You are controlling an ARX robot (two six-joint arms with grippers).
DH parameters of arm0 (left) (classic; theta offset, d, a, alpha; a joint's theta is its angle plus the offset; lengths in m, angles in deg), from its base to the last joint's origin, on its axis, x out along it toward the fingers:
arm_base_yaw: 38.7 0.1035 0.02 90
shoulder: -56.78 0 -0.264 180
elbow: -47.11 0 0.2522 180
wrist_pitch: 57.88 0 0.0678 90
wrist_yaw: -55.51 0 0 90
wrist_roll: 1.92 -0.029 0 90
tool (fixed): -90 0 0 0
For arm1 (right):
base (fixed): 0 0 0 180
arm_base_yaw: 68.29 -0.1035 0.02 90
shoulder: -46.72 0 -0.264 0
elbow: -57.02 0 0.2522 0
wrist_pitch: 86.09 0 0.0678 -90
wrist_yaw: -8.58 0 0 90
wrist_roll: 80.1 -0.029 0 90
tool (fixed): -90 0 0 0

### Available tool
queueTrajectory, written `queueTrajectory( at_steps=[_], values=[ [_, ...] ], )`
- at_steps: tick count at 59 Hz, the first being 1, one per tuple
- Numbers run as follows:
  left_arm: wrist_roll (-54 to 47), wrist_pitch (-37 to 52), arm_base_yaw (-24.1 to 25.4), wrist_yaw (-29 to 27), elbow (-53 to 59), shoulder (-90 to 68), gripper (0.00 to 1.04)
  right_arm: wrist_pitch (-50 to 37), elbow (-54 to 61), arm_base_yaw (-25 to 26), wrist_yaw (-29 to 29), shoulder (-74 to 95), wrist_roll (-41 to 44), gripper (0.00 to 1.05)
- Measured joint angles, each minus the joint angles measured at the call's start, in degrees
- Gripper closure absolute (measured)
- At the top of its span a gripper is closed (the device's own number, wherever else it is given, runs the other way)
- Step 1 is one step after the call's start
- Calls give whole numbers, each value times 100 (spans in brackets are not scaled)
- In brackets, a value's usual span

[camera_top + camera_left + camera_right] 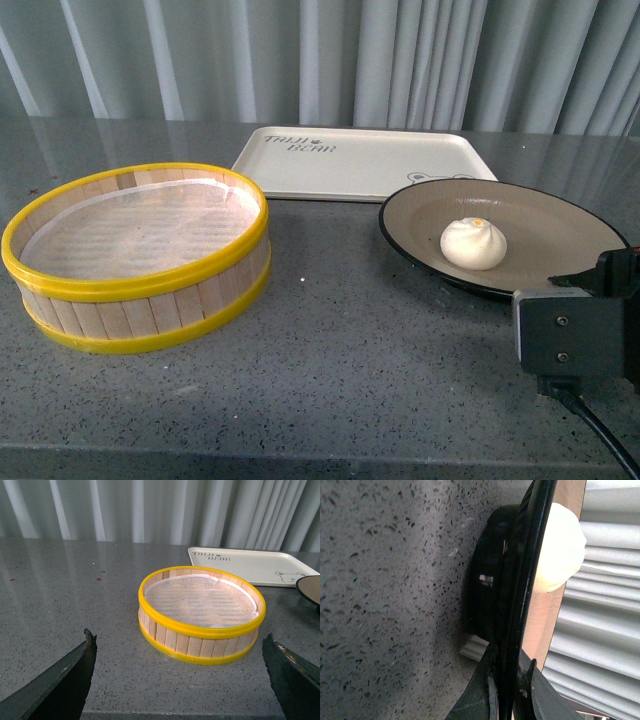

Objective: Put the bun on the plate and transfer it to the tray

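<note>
The white pleated bun (pixel 473 243) sits upright on the tan, black-rimmed plate (pixel 560 215), whose near rim the right gripper (pixel 507 680) clamps. The cream tray (pixel 360 165) lies flat beyond both.

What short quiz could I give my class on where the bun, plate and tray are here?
1. True or false: the bun lies in the steamer basket.
2. Which gripper clamps the plate by its rim? A. left B. right C. neither
3. Short answer: is the plate on the tray yet?
Key: 1. False; it sits on the plate. 2. B; the right gripper is shut on the rim, while the left gripper is open and empty. 3. No; it is in front of the tray, not on it.
</note>
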Motion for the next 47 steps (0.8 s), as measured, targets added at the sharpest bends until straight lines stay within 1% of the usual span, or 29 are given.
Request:
queueTrajectory(
  at_steps=[6,13,22,28,47],
  values=[
    [0,0,0,0,0,0,7,-481,149,79,-98,31,275,101],
    [0,0,0,0,0,0,7,-595,199,120,-243,-7,599,101],
    [0,0,0,0,0,0,7,-310,157,179,-387,-295,833,101],
    [0,0,0,0,0,0,7,-77,-76,284,-463,-391,975,101],
    [0,0,0,0,0,0,7,219,-1443,715,-501,7,905,102]
  ],
)
